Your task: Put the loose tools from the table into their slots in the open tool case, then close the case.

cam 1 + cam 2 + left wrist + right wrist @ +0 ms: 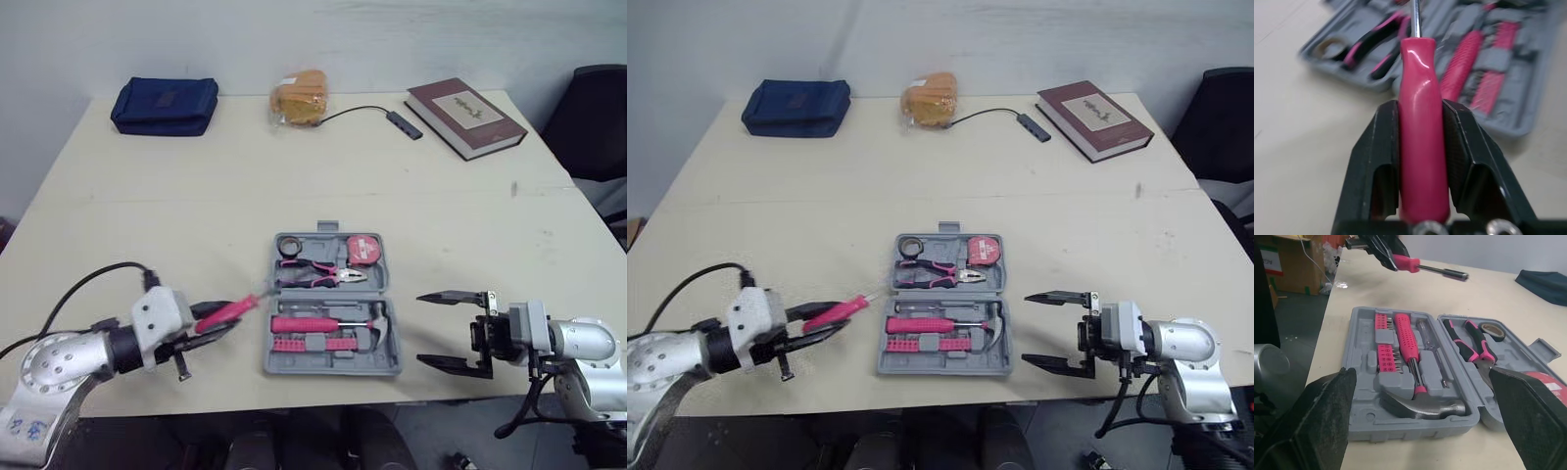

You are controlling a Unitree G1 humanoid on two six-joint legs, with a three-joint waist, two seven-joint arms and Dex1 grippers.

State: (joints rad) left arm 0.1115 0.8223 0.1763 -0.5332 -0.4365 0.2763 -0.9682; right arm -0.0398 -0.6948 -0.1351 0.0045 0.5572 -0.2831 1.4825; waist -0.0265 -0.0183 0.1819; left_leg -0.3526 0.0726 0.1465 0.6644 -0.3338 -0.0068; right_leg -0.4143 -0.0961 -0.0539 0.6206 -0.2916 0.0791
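An open grey tool case [331,305] lies near the table's front edge, holding a pink hammer [333,324], pink-handled pliers [318,276], a pink bit strip [313,344], a tape roll [290,247] and a red tape measure [363,249]. My left gripper [211,323] is shut on a pink-handled screwdriver [227,312], held just left of the case with its metal shaft pointing toward the case's left wall. The handle sits squeezed between both black fingers [1378,161]. My right gripper [443,328] stands open right of the case, nothing between its fingers.
At the table's far side lie a dark blue pouch [165,105], an orange bagged item [301,97], a cabled hub [403,123] and a maroon book [465,117]. A black chair [593,117] stands at the right.
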